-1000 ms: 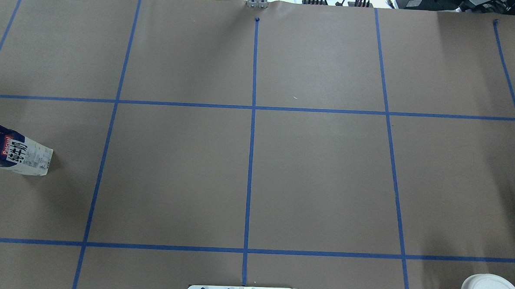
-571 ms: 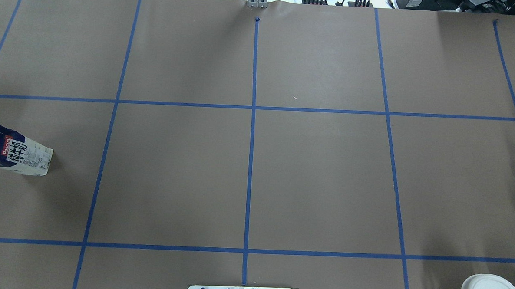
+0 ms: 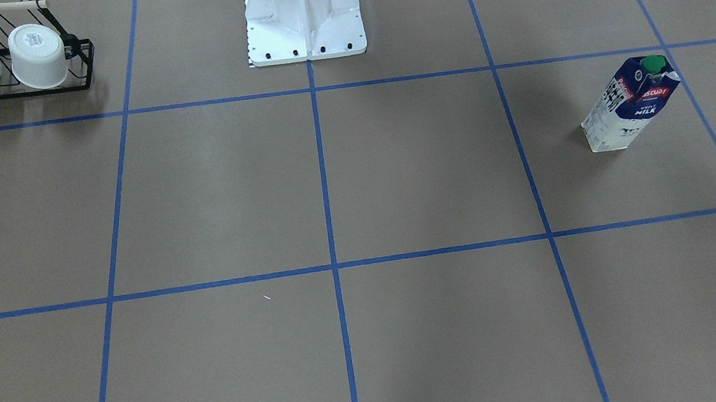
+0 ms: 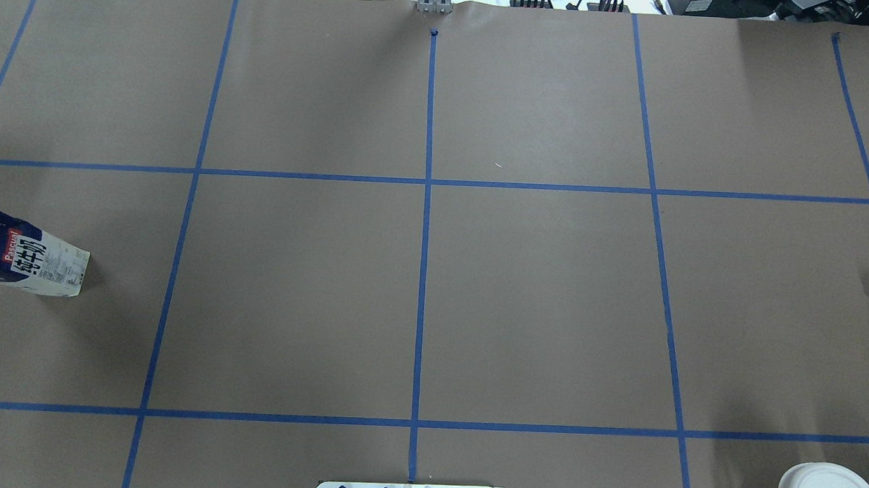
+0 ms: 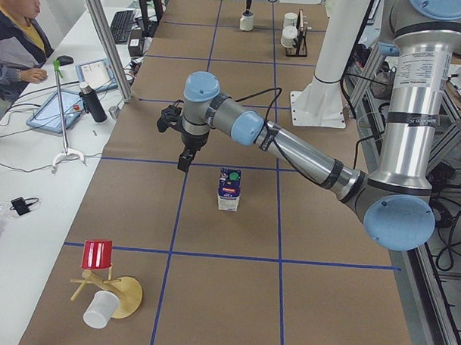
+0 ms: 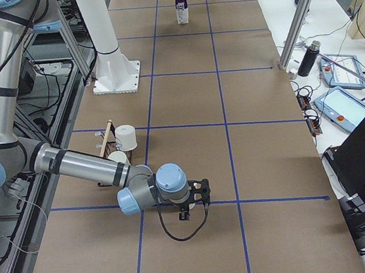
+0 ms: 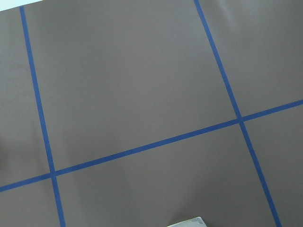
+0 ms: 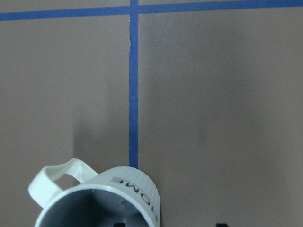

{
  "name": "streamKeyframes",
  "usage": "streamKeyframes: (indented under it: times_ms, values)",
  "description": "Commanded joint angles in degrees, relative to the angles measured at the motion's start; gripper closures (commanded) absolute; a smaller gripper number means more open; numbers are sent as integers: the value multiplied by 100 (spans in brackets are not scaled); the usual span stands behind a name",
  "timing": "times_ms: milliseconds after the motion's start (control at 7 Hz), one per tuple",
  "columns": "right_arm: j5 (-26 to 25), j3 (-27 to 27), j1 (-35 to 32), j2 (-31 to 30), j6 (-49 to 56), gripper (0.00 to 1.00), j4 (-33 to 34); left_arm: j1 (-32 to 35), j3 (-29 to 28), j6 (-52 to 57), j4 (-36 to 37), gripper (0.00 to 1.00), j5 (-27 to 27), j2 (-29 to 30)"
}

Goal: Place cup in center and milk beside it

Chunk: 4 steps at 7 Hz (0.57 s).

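Largest worry first: two arms bound for the same middle patch of the counter point(image 4: 535, 292); a clash is likely if both arrive together, so better one at a time. Next the milk point(image 3: 630, 104): tall, narrow at the foot, easy to tip if pinched near the gable or brushed by a descending finger; thin card walls, so liable to dent or slip under a hard or off-centre squeeze; may topple again at set-down if released aslant or shoved against the cup point(image 8: 99, 203). Then the cup itself: small, smooth, light; apt to skid or spin if one finger meets the rim first; a rack point(image 3: 35, 91) of other white mugs close to the right arm, within reach of a careless elbow.

Milk: stands toward the robot's left end of the counter, middle row of squares, well apart from the centre; upright, long axis vertical, green cap on top, "WHOLE MILK" face toward the operators' side. Near it, apart, the left gripper point(image 5: 184, 160); cannot tell whether spread or closed. Cup: sits at the far right end, mouth up, axis vertical, foot on a tape line point(image 8: 134, 94), handle seemingly toward the far side, away from the robot. Over it, the right gripper point(image 6: 200, 194); open, but cannot tell how far or whether closing, only two dark slivers at the wrist view's lower edge.
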<state>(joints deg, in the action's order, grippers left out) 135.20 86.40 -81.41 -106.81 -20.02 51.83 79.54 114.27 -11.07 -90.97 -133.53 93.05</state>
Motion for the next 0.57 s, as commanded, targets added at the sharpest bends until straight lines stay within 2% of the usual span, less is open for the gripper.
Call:
streamKeyframes:
  times_ms: [0, 143, 286, 429]
  values:
    - [15, -61, 115, 80, -11, 100, 29, 0, -1, 0, 0, 1, -7, -6]
    - [111, -53, 142, 107, -63, 100, 37, 0, 8, 0, 0, 1, -7, -6]
    - [486, -18, 143, 229, -90, 100, 98, 9, 17, 0, 0, 1, -15, -6]
    - [907, 400, 125, 370, -195, 100, 534, 9, 95, 0, 0, 1, -16, -6]
